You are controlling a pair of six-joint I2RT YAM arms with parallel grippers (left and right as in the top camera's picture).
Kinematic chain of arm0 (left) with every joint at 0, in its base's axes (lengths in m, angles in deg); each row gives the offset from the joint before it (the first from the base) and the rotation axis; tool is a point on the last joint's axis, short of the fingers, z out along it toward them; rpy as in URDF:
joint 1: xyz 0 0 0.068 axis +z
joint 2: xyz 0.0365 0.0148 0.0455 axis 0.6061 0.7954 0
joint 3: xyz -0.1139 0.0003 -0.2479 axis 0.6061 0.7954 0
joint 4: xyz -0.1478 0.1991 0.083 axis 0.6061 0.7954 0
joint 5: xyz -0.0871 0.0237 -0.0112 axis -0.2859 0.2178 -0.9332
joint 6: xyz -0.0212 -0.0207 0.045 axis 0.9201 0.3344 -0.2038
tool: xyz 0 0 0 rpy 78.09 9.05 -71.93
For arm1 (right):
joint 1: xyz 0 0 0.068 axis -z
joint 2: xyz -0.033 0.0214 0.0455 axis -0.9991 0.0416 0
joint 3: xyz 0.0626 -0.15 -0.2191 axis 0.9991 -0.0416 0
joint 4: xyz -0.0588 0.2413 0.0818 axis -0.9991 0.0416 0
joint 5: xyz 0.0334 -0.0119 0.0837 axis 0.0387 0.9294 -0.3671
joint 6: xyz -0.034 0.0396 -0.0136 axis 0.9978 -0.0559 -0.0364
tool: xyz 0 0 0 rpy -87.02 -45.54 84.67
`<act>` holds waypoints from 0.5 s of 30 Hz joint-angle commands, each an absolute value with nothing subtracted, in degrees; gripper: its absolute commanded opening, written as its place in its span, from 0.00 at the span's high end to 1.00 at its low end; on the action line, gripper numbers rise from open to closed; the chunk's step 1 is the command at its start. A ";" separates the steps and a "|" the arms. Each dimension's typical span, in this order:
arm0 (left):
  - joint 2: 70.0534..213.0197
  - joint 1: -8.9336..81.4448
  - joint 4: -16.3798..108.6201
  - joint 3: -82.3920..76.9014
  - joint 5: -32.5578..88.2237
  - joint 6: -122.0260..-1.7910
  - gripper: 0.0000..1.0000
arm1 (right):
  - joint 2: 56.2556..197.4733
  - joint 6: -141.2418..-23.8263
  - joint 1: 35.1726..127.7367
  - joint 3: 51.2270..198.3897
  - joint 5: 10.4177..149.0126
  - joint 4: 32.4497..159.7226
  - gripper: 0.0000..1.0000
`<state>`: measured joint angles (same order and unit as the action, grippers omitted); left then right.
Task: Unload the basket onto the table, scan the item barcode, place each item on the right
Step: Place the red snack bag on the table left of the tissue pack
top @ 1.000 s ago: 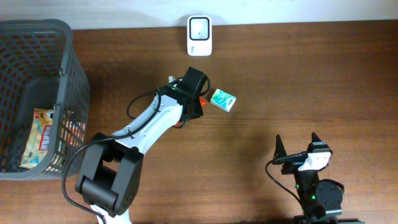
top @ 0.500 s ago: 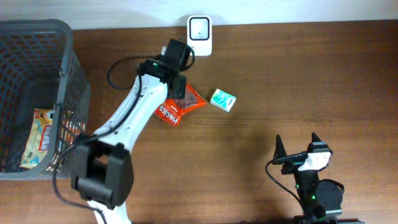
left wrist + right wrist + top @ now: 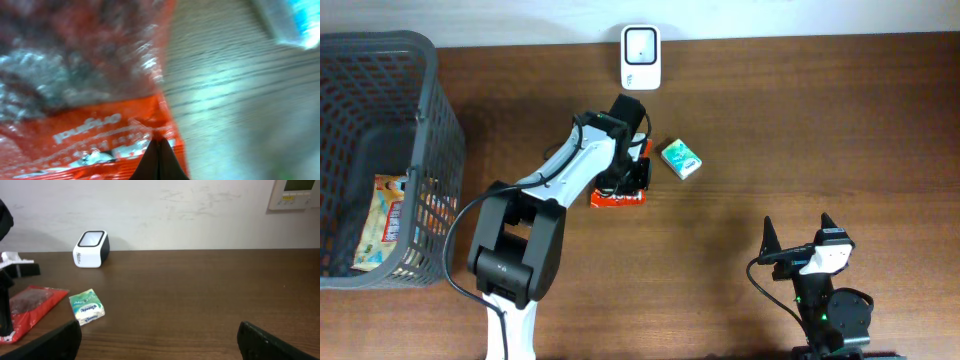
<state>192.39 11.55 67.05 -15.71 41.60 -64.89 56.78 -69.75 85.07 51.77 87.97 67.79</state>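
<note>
Lying on the bench (image 3: 820,120) just beside a green tissue pack (image 3: 680,159): red snack packet (image 3: 616,200). Left jaws pressed together at its edge; whether film is pinched, cannot tell. Right jaws spread, well apart.

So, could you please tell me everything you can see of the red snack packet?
The red snack packet is a crinkly, shiny plastic pouch with a clear window showing dark contents and a red band with white print. It lies on the brown wooden table, left of the small green-and-white pack and apart from it. The left gripper is over it, fingers closed at its red edge; whether they pinch it is unclear.
</note>
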 commanded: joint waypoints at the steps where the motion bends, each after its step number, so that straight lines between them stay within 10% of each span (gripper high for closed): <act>1: 193.06 11.85 69.74 -23.99 38.15 -64.63 1.00 | 56.45 -69.75 85.40 51.25 88.45 67.95 0.02; 8: 190.40 16.49 88.73 -55.44 54.50 -68.96 0.94 | 56.45 -69.75 85.40 51.25 88.47 67.95 0.02; 9: 190.11 17.69 91.03 -59.75 57.21 -68.96 0.75 | 56.45 -69.75 85.40 51.25 88.47 67.95 0.02; 10: 189.70 19.81 93.91 -65.96 58.94 -68.98 0.18 | 56.45 -69.75 85.40 51.25 88.45 67.95 0.01; 11: 189.33 21.84 95.79 -70.76 58.89 -68.96 0.01 | 56.45 -69.75 85.40 51.25 88.45 67.95 0.02; 15: 186.29 34.47 101.84 -84.01 58.87 -68.94 0.01 | 56.45 -69.75 85.40 51.25 88.47 67.95 0.02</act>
